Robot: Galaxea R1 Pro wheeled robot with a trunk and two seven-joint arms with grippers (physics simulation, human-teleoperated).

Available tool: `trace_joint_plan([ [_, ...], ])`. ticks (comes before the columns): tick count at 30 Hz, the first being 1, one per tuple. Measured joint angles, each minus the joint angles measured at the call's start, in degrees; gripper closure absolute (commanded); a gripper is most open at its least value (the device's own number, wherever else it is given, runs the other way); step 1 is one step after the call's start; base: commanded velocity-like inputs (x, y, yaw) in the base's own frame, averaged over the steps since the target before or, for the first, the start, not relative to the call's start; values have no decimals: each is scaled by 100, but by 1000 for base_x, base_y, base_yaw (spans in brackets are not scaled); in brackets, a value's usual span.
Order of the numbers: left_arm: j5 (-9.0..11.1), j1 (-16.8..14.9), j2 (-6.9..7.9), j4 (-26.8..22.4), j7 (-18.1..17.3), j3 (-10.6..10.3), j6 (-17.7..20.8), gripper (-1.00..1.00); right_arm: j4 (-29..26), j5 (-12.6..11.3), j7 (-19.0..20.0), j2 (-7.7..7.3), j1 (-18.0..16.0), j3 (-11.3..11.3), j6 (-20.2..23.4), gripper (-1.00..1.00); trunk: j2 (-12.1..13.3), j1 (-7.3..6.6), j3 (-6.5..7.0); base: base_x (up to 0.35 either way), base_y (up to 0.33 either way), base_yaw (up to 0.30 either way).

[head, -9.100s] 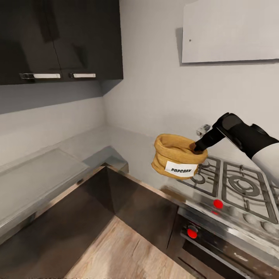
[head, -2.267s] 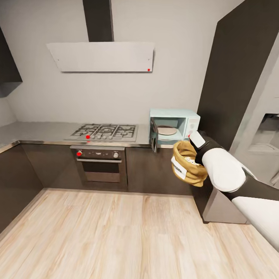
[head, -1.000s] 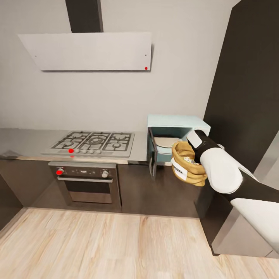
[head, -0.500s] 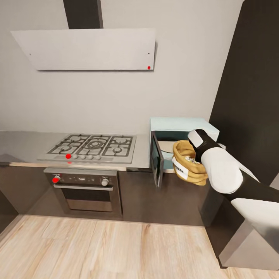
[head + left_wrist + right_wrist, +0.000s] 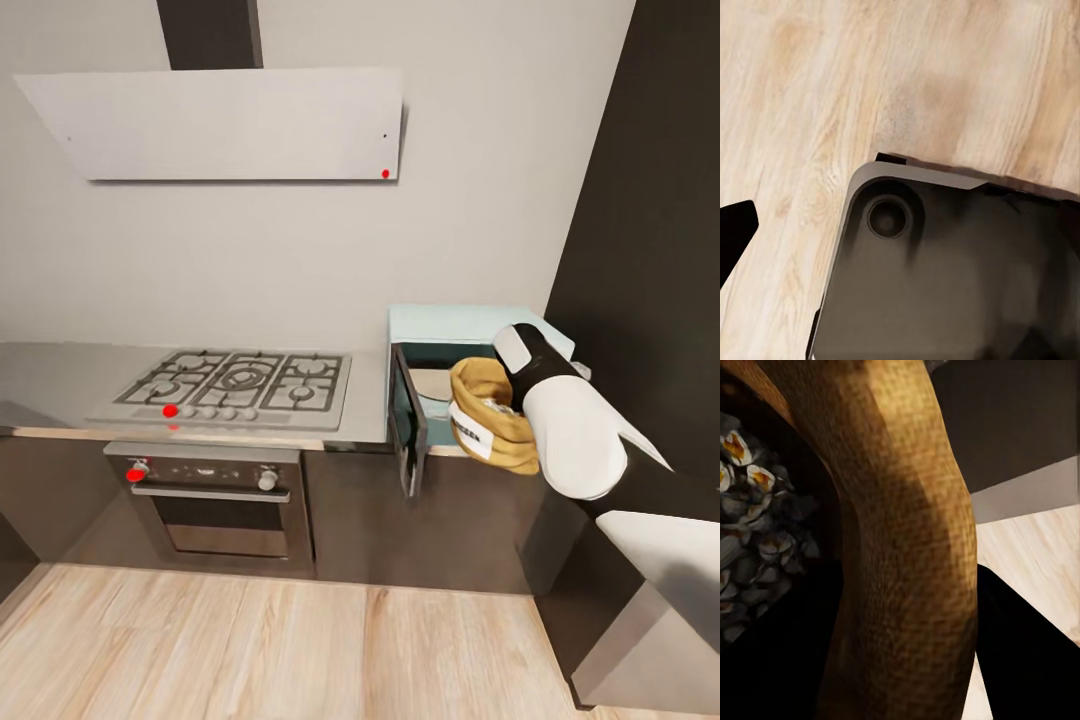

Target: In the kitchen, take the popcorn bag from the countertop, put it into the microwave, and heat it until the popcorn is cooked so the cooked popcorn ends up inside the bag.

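In front of the microwave (image 5: 470, 330), whose door (image 5: 407, 425) stands open, the right gripper (image 5: 512, 385) holds the bag (image 5: 488, 415) by its rim, fingers closed on the cloth (kernels (image 5: 746, 510) show inside), just outside the cavity. To do this step well, I would keep the bag upright, pass it clear of the door edge and set it on the round plate (image 5: 432, 382) before letting go. The microwave stands on a steel worktop (image 5: 60, 370) beside the hob (image 5: 238, 385), above dark cabinets and a wooden floor (image 5: 250, 650); the left fingers I cannot tell.
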Motion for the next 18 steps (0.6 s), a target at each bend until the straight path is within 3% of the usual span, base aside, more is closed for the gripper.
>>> trace_joint_plan([
  [5, 2, 0, 0, 0, 0, 3, 0, -100, -15, -9, -7, 12, -4, -6, 0, 100, -1, -1, 0, 154, 0, 0],
  [10, 8, 0, 6, 0, 0, 2, 4, -100, -7, -7, -8, 39, -4, -10, 0, 100, -1, -3, 0, 304, 0, 0],
  [18, 8, 0, 4, 0, 0, 3, 9, -100, 35, -8, 24, 39, -4, -2, 0, 100, -1, -2, 0, 134, 0, 0],
])
